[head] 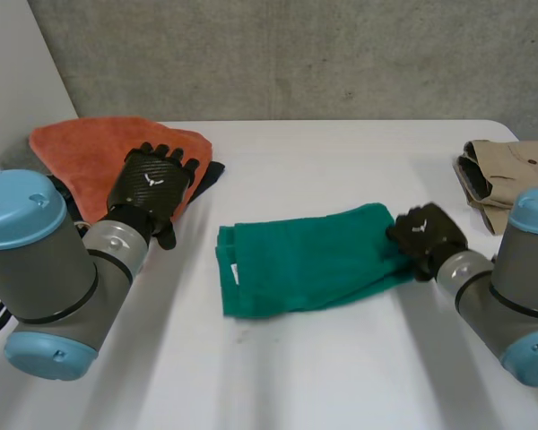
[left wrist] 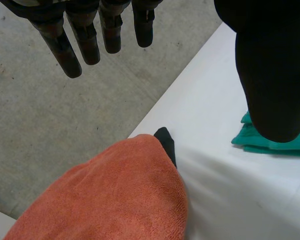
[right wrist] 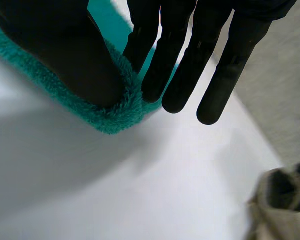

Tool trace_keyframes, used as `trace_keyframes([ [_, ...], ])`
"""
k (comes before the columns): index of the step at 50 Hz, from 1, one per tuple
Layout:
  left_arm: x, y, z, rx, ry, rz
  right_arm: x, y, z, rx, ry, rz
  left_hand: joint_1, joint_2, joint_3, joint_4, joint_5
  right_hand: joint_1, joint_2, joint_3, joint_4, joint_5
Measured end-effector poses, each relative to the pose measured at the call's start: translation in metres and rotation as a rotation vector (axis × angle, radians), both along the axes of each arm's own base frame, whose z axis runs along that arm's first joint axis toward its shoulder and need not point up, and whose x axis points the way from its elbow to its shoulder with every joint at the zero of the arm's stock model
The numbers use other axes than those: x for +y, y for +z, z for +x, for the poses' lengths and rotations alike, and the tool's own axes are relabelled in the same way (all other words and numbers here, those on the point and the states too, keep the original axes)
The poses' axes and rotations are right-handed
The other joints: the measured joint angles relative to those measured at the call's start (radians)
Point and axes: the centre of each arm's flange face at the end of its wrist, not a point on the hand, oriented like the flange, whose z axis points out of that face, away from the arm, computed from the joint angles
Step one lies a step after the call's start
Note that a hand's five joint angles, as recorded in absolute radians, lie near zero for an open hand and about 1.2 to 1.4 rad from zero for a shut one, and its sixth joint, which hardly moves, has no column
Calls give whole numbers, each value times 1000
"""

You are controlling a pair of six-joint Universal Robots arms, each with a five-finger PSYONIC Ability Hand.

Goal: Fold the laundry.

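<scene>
- The green towel (head: 305,260) lies in the middle of the table (head: 341,161), nearest to me. It is already doubled over, with its layers stacked unevenly along the left edge.
- My right hand (head: 426,235) is at the towel's right end. The thumb presses down on the fluffy corner and the straight fingers (right wrist: 185,75) sit just behind it, so I read this as a pinch on that corner.
- The towel looks like thick, soft terry. I judge it light and limp: it should sag and drag when lifted, and it should neither slip out of a pinch nor hold a crease by itself.
- The best hold, I think, is on both layers at a corner, close to the edge. A pinch on the top layer alone would peel the fold open.
- My left hand (head: 152,184) is farther off, with its fingers straight and spread and the thumb apart, holding nothing. It hovers over the orange towel (head: 81,152).
- The orange towel is heaped at the far left of the table, with a dark cloth (head: 211,175) poking out from under it.
- At the far right a beige garment (head: 507,175) lies bunched, well apart from the green towel.
</scene>
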Motion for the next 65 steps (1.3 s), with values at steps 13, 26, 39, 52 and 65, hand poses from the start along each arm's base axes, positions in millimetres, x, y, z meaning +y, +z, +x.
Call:
trace_keyframes([
  [13,5,10,4,14,9,-20,77,43,130,-173,454,-242,0,0,0,0,0,0,0,0,2,20],
  [26,3,14,2,119,16,10,132,3,165,-169,711,-68,0,0,0,0,0,-558,-573,-538,-537,-530],
  [39,23,4,-57,346,-70,148,32,57,100,-521,145,201,0,0,0,0,0,-863,-969,-976,-985,-936],
  [52,48,-76,-47,110,128,404,8,-5,107,-442,105,482,0,0,0,0,0,-863,-969,-976,-985,-936],
  [65,45,-78,-37,58,149,411,4,1,104,-286,122,342,0,0,0,0,0,-863,-969,-976,-985,-936],
])
